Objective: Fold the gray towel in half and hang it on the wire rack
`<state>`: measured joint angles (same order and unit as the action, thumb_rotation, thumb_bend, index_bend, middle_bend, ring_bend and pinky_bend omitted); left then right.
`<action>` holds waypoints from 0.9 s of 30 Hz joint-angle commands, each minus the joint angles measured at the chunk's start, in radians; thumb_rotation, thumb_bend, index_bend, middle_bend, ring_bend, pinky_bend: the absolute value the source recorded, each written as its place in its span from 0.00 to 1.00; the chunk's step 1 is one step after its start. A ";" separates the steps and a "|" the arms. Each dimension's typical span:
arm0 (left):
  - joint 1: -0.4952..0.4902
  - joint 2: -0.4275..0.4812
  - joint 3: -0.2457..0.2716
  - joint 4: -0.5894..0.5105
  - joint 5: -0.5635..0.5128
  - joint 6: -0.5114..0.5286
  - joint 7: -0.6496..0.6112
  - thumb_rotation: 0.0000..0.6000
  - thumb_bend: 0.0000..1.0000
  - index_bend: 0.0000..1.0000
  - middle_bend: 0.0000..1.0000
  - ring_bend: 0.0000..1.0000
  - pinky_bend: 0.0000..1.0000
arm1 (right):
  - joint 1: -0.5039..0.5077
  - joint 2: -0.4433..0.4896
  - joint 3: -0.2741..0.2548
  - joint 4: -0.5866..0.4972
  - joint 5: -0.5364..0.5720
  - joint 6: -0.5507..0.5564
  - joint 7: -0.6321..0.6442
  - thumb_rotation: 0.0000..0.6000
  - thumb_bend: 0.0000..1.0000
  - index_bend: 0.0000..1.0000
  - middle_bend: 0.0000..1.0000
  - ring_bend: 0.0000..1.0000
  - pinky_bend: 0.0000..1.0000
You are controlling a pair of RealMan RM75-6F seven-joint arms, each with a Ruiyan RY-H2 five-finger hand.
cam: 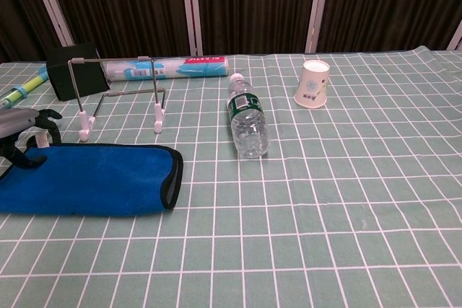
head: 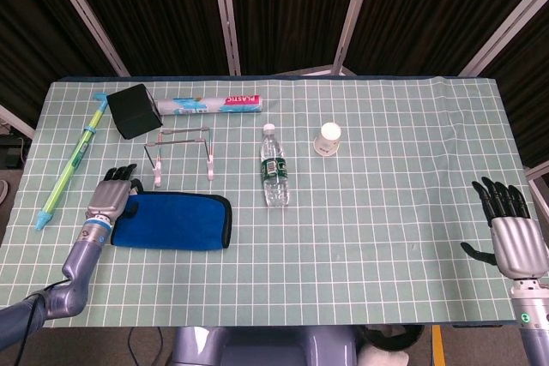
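**Left hand at the towel's end, right hand idle**

On the desk point(head: 386, 237), seen from the head camera, I have the towel point(head: 176, 220) lying flat and lengthwise; it reads blue with a dark trim, just in front of the wire rack point(head: 182, 150), not touching it. My left hand point(head: 110, 197) sits at the towel's left end, fingers point(head: 122, 174) extended over its far corner; I cannot tell from here whether they pinch the cloth. My right hand point(head: 513, 233) hangs off the right front corner of the desk, fingers spread, holding nothing. A water bottle point(head: 274, 167) lies on its side mid-desk, a paper cup point(head: 328, 138) beyond it, a plastic-wrap roll point(head: 209, 105) and a black box point(head: 131, 111) behind the rack, a green tube point(head: 70, 164) along the left edge.

From the chest camera, part of the left hand's grey back shows with its dark fingers point(cam: 35, 133) at the frame's left edge, curled down onto the towel point(cam: 94, 178) at its far left corner. The wire rack point(cam: 119, 95) stands upright just behind.
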<state>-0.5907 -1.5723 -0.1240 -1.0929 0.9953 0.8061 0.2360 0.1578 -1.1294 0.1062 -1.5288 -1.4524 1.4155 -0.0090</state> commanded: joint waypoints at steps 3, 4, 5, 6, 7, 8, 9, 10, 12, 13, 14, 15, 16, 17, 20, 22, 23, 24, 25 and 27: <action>0.006 0.002 -0.005 -0.007 0.012 0.016 -0.017 1.00 0.49 0.66 0.00 0.00 0.00 | 0.001 0.000 0.000 0.000 0.000 0.000 -0.001 1.00 0.00 0.00 0.00 0.00 0.00; 0.008 0.003 -0.006 -0.007 0.016 0.023 -0.021 1.00 0.49 0.67 0.00 0.00 0.00 | 0.001 0.000 0.000 0.000 0.000 -0.001 0.000 1.00 0.00 0.00 0.00 0.00 0.00; 0.010 0.003 -0.007 -0.008 0.019 0.027 -0.025 1.00 0.49 0.67 0.00 0.00 0.00 | 0.001 -0.001 0.000 0.001 0.001 -0.001 0.000 1.00 0.00 0.00 0.00 0.00 0.00; 0.011 0.005 -0.007 -0.009 0.023 0.029 -0.028 1.00 0.49 0.68 0.00 0.00 0.00 | 0.001 -0.001 0.000 0.001 0.001 -0.002 0.000 1.00 0.00 0.00 0.00 0.00 0.00; 0.013 0.006 -0.007 -0.010 0.026 0.030 -0.031 1.00 0.49 0.68 0.00 0.00 0.00 | 0.001 -0.001 0.000 0.002 0.001 -0.002 0.000 1.00 0.00 0.00 0.00 0.00 0.00; 0.014 0.008 -0.007 -0.013 0.028 0.031 -0.033 1.00 0.49 0.69 0.00 0.00 0.00 | 0.002 -0.001 0.000 0.002 0.001 -0.003 0.001 1.00 0.00 0.00 0.00 0.00 0.00; 0.015 0.010 -0.007 -0.016 0.030 0.034 -0.035 1.00 0.48 0.69 0.00 0.00 0.00 | 0.002 -0.001 0.000 0.002 0.002 -0.003 0.001 1.00 0.00 0.00 0.00 0.00 0.00; 0.016 0.010 -0.007 -0.017 0.032 0.035 -0.036 1.00 0.48 0.70 0.00 0.00 0.00 | 0.002 -0.001 0.000 0.002 0.001 -0.003 0.001 1.00 0.00 0.00 0.00 0.00 0.00; 0.016 0.011 -0.008 -0.018 0.034 0.037 -0.037 1.00 0.48 0.70 0.00 0.00 0.00 | 0.002 -0.001 0.000 0.002 0.001 -0.003 0.000 1.00 0.00 0.00 0.00 0.00 0.00; 0.017 0.011 -0.008 -0.019 0.034 0.037 -0.037 1.00 0.49 0.70 0.00 0.00 0.00 | 0.002 -0.001 -0.001 0.002 0.001 -0.003 0.000 1.00 0.00 0.00 0.00 0.00 0.00; 0.017 0.011 -0.008 -0.020 0.035 0.037 -0.038 1.00 0.49 0.70 0.00 0.00 0.00 | 0.002 -0.001 -0.001 0.002 0.001 -0.002 -0.001 1.00 0.00 0.00 0.00 0.00 0.00; 0.017 0.011 -0.008 -0.021 0.036 0.037 -0.038 1.00 0.49 0.70 0.00 0.00 0.00 | 0.002 -0.001 -0.001 0.001 0.000 -0.002 -0.001 1.00 0.00 0.00 0.00 0.00 0.00; 0.017 0.011 -0.008 -0.021 0.037 0.037 -0.039 1.00 0.49 0.70 0.00 0.00 0.00 | 0.002 -0.001 -0.001 0.001 0.000 -0.002 -0.001 1.00 0.00 0.00 0.00 0.00 0.00; 0.017 0.011 -0.007 -0.023 0.039 0.038 -0.039 1.00 0.49 0.71 0.00 0.00 0.00 | 0.001 -0.001 -0.001 0.001 0.000 -0.002 -0.001 1.00 0.00 0.00 0.00 0.00 0.00; 0.018 0.012 -0.007 -0.026 0.042 0.040 -0.038 1.00 0.49 0.71 0.00 0.00 0.00 | 0.002 -0.001 -0.001 0.000 0.001 -0.002 -0.002 1.00 0.00 0.00 0.00 0.00 0.00; 0.018 0.011 -0.009 -0.024 0.037 0.038 -0.036 1.00 0.49 0.71 0.00 0.00 0.00 | 0.002 -0.001 -0.001 0.000 0.001 -0.003 -0.002 1.00 0.00 0.00 0.00 0.00 0.00; 0.017 0.009 -0.010 -0.022 0.034 0.038 -0.034 1.00 0.49 0.71 0.00 0.00 0.00 | 0.002 -0.002 -0.001 0.001 0.002 -0.003 -0.002 1.00 0.00 0.00 0.00 0.00 0.00; 0.016 0.007 -0.012 -0.018 0.031 0.036 -0.033 1.00 0.48 0.71 0.00 0.00 0.00 | 0.002 -0.002 -0.001 0.001 0.002 -0.004 -0.002 1.00 0.00 0.00 0.00 0.00 0.00; 0.015 0.005 -0.013 -0.014 0.028 0.035 -0.031 1.00 0.49 0.72 0.00 0.00 0.00 | 0.002 -0.002 -0.001 0.002 0.002 -0.004 -0.003 1.00 0.00 0.00 0.00 0.00 0.00; 0.015 0.002 -0.013 -0.009 0.025 0.032 -0.028 1.00 0.49 0.71 0.00 0.00 0.00 | 0.003 -0.003 -0.001 0.003 0.002 -0.005 -0.004 1.00 0.00 0.00 0.00 0.00 0.00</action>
<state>-0.5758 -1.5694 -0.1366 -1.1030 1.0213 0.8384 0.2076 0.1604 -1.1321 0.1047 -1.5262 -1.4499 1.4104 -0.0128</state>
